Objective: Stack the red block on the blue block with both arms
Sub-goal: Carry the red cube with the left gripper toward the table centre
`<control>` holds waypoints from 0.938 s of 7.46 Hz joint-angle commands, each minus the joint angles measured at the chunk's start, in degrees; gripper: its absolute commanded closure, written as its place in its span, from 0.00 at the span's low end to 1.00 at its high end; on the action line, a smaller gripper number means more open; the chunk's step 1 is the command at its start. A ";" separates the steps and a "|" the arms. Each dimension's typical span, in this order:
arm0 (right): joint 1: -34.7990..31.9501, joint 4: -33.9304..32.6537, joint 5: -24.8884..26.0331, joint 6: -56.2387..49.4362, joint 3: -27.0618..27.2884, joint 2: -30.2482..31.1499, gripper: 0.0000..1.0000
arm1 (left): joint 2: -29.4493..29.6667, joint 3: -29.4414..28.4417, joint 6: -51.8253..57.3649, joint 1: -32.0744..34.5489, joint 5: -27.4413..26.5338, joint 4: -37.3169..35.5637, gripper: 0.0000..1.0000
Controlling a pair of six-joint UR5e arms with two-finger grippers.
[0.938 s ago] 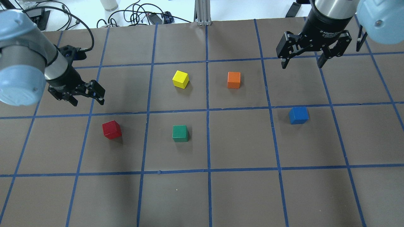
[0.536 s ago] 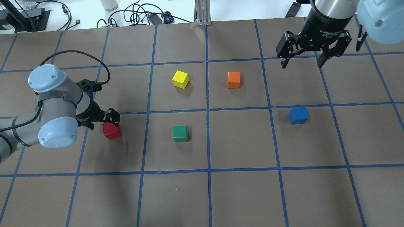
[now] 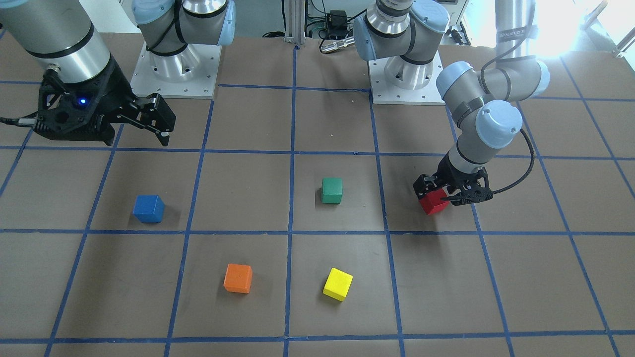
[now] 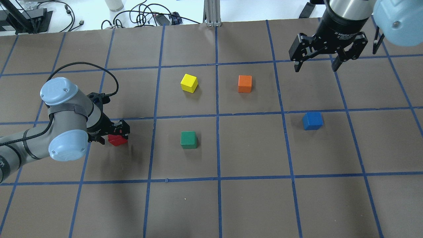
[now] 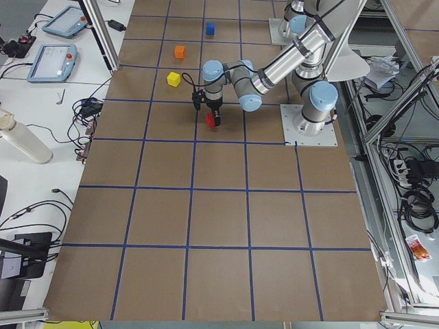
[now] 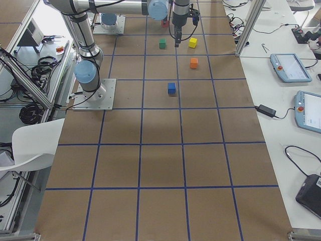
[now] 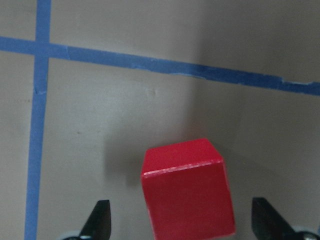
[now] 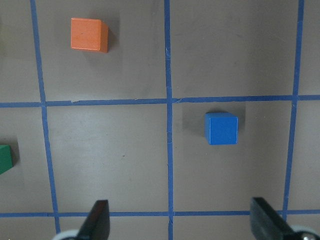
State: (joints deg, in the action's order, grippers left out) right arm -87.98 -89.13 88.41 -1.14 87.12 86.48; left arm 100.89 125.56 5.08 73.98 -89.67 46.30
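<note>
The red block (image 4: 118, 141) sits on the brown table at the left. It also shows in the front view (image 3: 433, 203) and in the left wrist view (image 7: 187, 192). My left gripper (image 4: 112, 135) is low over it and open. Its fingertips (image 7: 100, 220) stand either side of the block with gaps. The blue block (image 4: 312, 121) sits alone at the right and shows in the right wrist view (image 8: 221, 128). My right gripper (image 4: 316, 67) is open and empty, held high behind the blue block.
A green cube (image 4: 188, 139) lies mid-table to the right of the red block. A yellow cube (image 4: 189, 83) and an orange cube (image 4: 245, 84) lie farther back. Blue tape lines grid the table (image 4: 251, 198). Cables lie beyond the far edge.
My left arm has swung forward and down, bringing its open gripper from behind the red block to around it. The right arm and all cubes have stayed still.
</note>
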 commanded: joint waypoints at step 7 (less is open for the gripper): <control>0.00 0.01 0.61 0.00 -0.02 0.00 0.00 | 0.18 -23.08 -10.04 25.98 1.60 21.20 1.00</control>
State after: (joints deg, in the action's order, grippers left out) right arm -87.98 -89.15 88.64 -1.14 87.10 86.49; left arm 100.14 104.21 0.67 93.03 -89.72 66.04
